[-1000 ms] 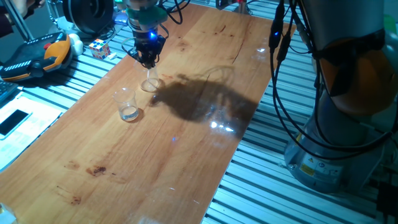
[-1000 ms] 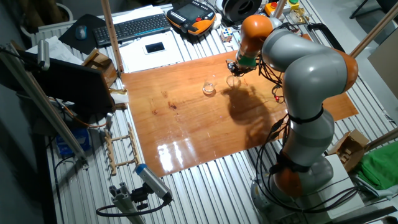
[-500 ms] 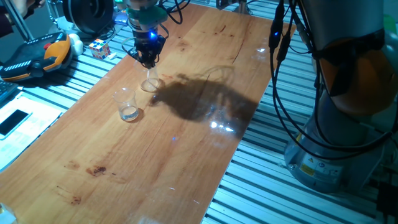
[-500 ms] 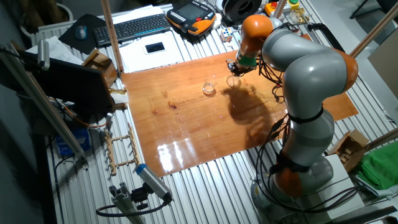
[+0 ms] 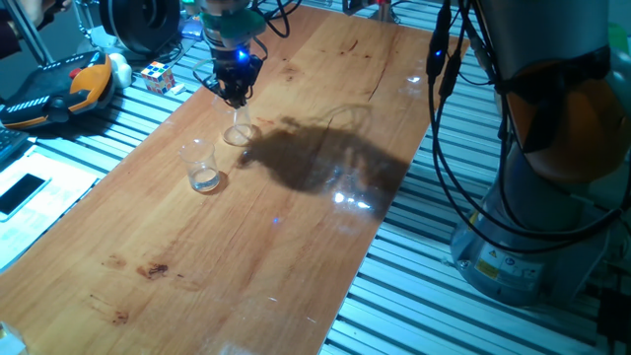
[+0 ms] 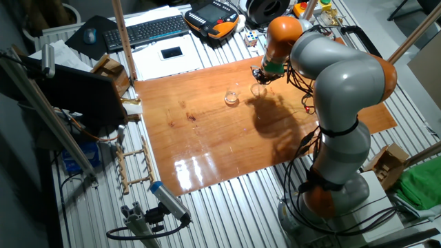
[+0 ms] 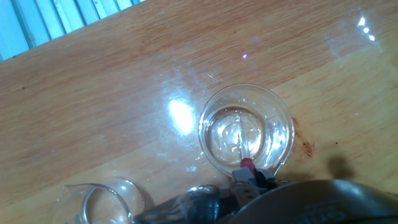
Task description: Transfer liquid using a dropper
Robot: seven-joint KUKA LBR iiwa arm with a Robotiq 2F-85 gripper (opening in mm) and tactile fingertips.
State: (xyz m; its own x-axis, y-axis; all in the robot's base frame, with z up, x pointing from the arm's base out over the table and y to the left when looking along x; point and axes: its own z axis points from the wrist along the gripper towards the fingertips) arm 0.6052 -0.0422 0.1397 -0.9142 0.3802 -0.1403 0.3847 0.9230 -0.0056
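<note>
Tumbler (image 5: 202, 165) just beside another (image 5: 238, 134) — bare table (image 5: 296, 227) beyond, cables (image 5: 449, 118) at edge

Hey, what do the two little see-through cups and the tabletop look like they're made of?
Both tumblers: clear and glossy, probably glass, though clear plastic can't be ruled out; the wood shows straight through both and their rims catch highlights. Tabletop: wood, or a wood-look veneer, with visible grain and dark knots under a glossy finish that mirrors the lamps.

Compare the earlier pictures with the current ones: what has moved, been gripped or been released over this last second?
Nothing visibly changed: the gripper still hangs over one glass tumbler with the dropper pointing into it, and the other tumbler stands where it was.
</note>
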